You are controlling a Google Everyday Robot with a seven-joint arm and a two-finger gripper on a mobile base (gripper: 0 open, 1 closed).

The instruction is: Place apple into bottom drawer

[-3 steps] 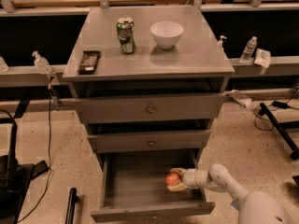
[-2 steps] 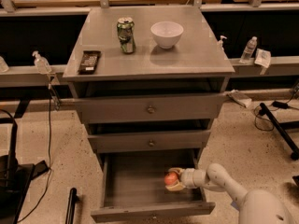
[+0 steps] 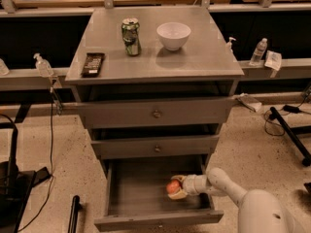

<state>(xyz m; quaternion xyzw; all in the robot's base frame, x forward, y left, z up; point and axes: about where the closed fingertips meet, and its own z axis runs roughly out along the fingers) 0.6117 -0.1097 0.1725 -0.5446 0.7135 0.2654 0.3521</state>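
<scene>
The bottom drawer (image 3: 131, 191) of the grey cabinet stands pulled out, a wide grey tray. My gripper (image 3: 176, 187) reaches into it from the right on a white arm. It is shut on the red-orange apple (image 3: 172, 187), which is low inside the drawer's right half, near the drawer floor. Whether the apple touches the floor I cannot tell.
Two upper drawers with round knobs (image 3: 156, 113) are slightly open above. On the cabinet top (image 3: 204, 57) stand a green can (image 3: 130, 36), a white bowl (image 3: 173, 35) and a black chocolate bar. Cables and a black stand (image 3: 290, 132) lie on the floor at right.
The gripper with the apple has shifted slightly left and deeper into the bottom drawer. Nothing else has moved.
</scene>
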